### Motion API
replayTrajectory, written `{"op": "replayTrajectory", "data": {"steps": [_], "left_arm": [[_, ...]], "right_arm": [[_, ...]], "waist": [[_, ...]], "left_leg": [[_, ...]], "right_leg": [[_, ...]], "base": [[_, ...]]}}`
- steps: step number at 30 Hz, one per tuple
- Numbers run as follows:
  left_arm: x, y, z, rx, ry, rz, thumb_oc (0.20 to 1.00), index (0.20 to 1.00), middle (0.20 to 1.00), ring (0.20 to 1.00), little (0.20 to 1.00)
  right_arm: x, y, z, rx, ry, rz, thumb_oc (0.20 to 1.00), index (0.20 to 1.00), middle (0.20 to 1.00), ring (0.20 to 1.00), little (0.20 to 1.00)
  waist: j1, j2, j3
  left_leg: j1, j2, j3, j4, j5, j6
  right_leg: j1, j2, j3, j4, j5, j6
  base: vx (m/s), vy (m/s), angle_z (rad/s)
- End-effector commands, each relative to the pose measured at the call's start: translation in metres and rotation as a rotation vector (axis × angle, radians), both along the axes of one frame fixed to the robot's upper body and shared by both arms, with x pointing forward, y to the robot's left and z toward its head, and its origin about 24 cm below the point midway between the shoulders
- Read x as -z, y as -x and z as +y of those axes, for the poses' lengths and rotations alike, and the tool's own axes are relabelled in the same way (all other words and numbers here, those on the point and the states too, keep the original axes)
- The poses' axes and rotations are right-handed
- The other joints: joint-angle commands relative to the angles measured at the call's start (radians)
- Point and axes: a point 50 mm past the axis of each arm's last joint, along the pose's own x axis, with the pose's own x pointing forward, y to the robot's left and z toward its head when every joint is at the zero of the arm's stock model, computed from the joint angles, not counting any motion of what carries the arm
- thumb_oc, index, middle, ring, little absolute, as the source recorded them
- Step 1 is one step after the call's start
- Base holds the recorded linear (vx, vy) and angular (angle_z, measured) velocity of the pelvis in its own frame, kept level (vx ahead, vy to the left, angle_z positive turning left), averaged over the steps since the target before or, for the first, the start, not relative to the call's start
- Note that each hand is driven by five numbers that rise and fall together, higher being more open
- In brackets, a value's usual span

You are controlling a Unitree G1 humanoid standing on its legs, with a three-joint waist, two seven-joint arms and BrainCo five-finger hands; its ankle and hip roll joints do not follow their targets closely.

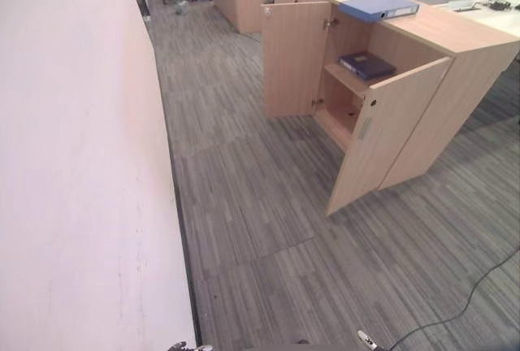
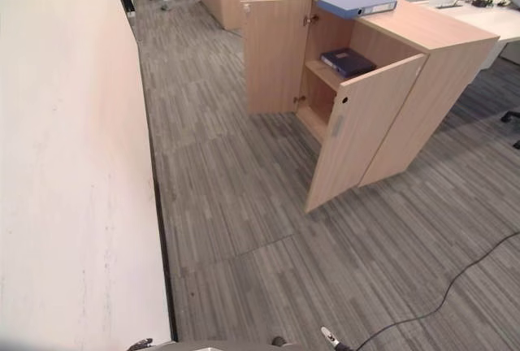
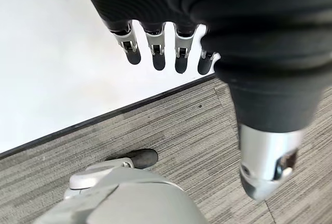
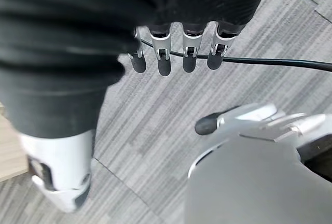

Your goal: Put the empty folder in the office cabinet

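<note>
On the cabinet [image 1: 455,30] lies the blue folder [image 1: 379,6]; wrist views show left hand [image 3: 161,53] and right hand [image 4: 176,53] fingers relaxed, empty.

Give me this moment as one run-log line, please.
blue folder: on cabinet top | doors: open | dark folder: on shelf | left hand, right hand: open, empty

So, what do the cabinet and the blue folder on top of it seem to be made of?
The cabinet looks like light wood-grain laminate board, matt: even pale grain and flat, thin door panels. The blue folder looks like stiff card with a smooth, slightly glossy cover and a white spine label; whether that cover is plastic or paper I cannot tell.
</note>
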Motion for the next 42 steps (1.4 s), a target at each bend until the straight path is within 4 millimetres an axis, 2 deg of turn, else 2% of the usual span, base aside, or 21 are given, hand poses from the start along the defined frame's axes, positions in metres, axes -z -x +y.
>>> {"op": "replayTrajectory", "data": {"steps": [1, 6, 27, 30, 31, 34, 35, 36, 37, 38, 39, 40, 42], "left_arm": [[-0.003, -0.015, 0.002, 0.004, -0.035, -0.034, 1.0, 1.0, 1.0, 1.0, 1.0], [-0.001, -0.012, 0.0, -0.044, -0.003, -0.034, 1.0, 1.0, 1.0, 1.0, 1.0], [0.001, -0.003, -0.002, -0.042, 0.035, 0.007, 1.0, 1.0, 1.0, 1.0, 1.0], [0.0, -0.005, -0.002, -0.044, 0.032, 0.004, 1.0, 1.0, 1.0, 1.0, 1.0], [0.0, -0.007, 0.0, -0.048, 0.028, -0.005, 1.0, 1.0, 1.0, 1.0, 1.0], [-0.001, -0.01, 0.001, -0.047, 0.022, -0.012, 1.0, 1.0, 1.0, 1.0, 1.0], [-0.001, -0.008, 0.004, -0.048, 0.012, 0.0, 1.0, 1.0, 1.0, 1.0, 1.0], [-0.001, -0.008, 0.004, -0.048, 0.012, 0.0, 1.0, 1.0, 1.0, 1.0, 1.0], [-0.001, -0.008, 0.005, -0.044, 0.008, -0.001, 1.0, 1.0, 1.0, 1.0, 1.0], [-0.002, -0.008, 0.009, -0.026, -0.007, 0.001, 1.0, 1.0, 1.0, 1.0, 1.0], [-0.002, -0.008, 0.009, -0.026, -0.007, 0.001, 1.0, 1.0, 1.0, 1.0, 1.0], [-0.003, -0.007, 0.011, -0.026, -0.017, 0.005, 1.0, 1.0, 1.0, 1.0, 1.0], [-0.002, -0.003, 0.013, -0.05, -0.019, 0.014, 1.0, 1.0, 1.0, 1.0, 1.0]], "right_arm": [[0.0, -0.014, 0.005, 0.034, -0.008, -0.03, 1.0, 1.0, 1.0, 1.0, 1.0], [0.0, -0.013, 0.007, 0.021, -0.016, -0.024, 1.0, 1.0, 1.0, 1.0, 1.0], [0.0, -0.012, 0.004, -0.064, -0.014, 0.002, 1.0, 1.0, 1.0, 1.0, 1.0], [-0.001, -0.015, 0.003, -0.062, -0.014, -0.004, 1.0, 1.0, 1.0, 1.0, 1.0], [-0.002, -0.022, 0.003, -0.072, -0.014, -0.022, 1.0, 1.0, 1.0, 1.0, 1.0], [-0.004, -0.03, 0.001, -0.09, -0.002, -0.044, 1.0, 1.0, 1.0, 1.0, 1.0], [-0.005, -0.033, -0.001, -0.1, 0.005, -0.052, 1.0, 1.0, 1.0, 1.0, 1.0], [-0.005, -0.033, -0.001, -0.1, 0.005, -0.053, 1.0, 1.0, 1.0, 1.0, 1.0], [-0.006, -0.036, -0.002, -0.104, 0.008, -0.059, 1.0, 1.0, 1.0, 1.0, 1.0], [-0.008, -0.049, -0.001, -0.11, 0.013, -0.098, 1.0, 1.0, 1.0, 1.0, 1.0], [-0.008, -0.049, -0.001, -0.11, 0.013, -0.098, 1.0, 1.0, 1.0, 1.0, 1.0], [-0.008, -0.046, 0.0, -0.109, 0.013, -0.091, 1.0, 1.0, 1.0, 1.0, 1.0], [-0.005, -0.039, 0.002, -0.115, 0.007, -0.064, 1.0, 1.0, 1.0, 1.0, 1.0]], "waist": [[-0.007, -0.027, 0.002], [-0.006, -0.027, 0.001], [0.0, -0.017, 0.004], [0.002, -0.01, 0.011], [0.005, 0.001, 0.022], [0.012, 0.013, 0.039], [0.014, 0.022, 0.056], [0.013, 0.022, 0.056], [0.011, 0.025, 0.067], [0.018, 0.04, 0.088], [0.018, 0.04, 0.088], [0.025, 0.038, 0.08], [0.036, 0.028, 0.059]], "left_leg": [[-0.021, -0.018, 0.027, -0.026, -0.028, -0.039], [-0.019, -0.017, 0.026, -0.026, -0.028, -0.04], [-0.015, -0.025, 0.018, -0.026, -0.034, -0.029], [-0.019, -0.028, 0.014, -0.026, -0.032, -0.022], [-0.022, -0.032, 0.006, -0.026, -0.029, -0.011], [-0.021, -0.044, -0.007, -0.026, -0.028, 0.007], [-0.006, -0.059, -0.022, -0.026, -0.032, 0.028], [-0.006, -0.061, -0.022, -0.026, -0.032, 0.028], [-0.002, -0.062, -0.024, -0.026, -0.029, 0.034], [-0.009, -0.047, -0.021, -0.026, -0.016, 0.038], [-0.009, -0.047, -0.021, -0.026, -0.016, 0.038], [-0.011, -0.047, -0.016, -0.026, -0.02, 0.033], [-0.009, -0.051, -0.009, -0.026, -0.029, 0.027]], "right_leg": [[0.036, -0.043, -0.015, -0.049, 0.022, 0.104], [0.039, -0.042, -0.017, -0.049, 0.02, 0.103], [0.047, -0.052, -0.028, -0.043, 0.024, 0.11], [0.027, -0.06, -0.03, 0.004, 0.016, 0.109], [-0.008, -0.07, -0.028, 0.073, -0.002, 0.106], [-0.051, -0.093, -0.044, 0.176, -0.031, 0.108], [-0.103, -0.128, -0.051, 0.316, -0.007, 0.109], [-0.106, -0.13, -0.05, 0.32, -0.008, 0.11], [-0.127, -0.138, -0.049, 0.371, 0.016, 0.11], [-0.181, -0.15, -0.042, 0.463, 0.003, 0.091], [-0.181, -0.15, -0.043, 0.463, 0.003, 0.09], [-0.146, -0.152, -0.052, 0.405, -0.031, 0.086], [-0.092, -0.15, -0.074, 0.328, -0.052, 0.092]], "base": [[0.0, 0.0, 0.0], [0.0, 0.0, 0.0], [0.0, 0.006, 0.0], [-0.01, 0.062, 0.03], [-0.02, 0.093, 0.04], [0.0, 0.141, 0.06], [0.01, 0.153, 0.2], [0.0, 0.144, 0.33], [-0.06, 0.072, 0.26], [-0.06, 0.07, 0.12], [-0.01, 0.02, 0.05], [0.05, -0.03, -0.02], [0.1, -0.063, 0.01]]}}
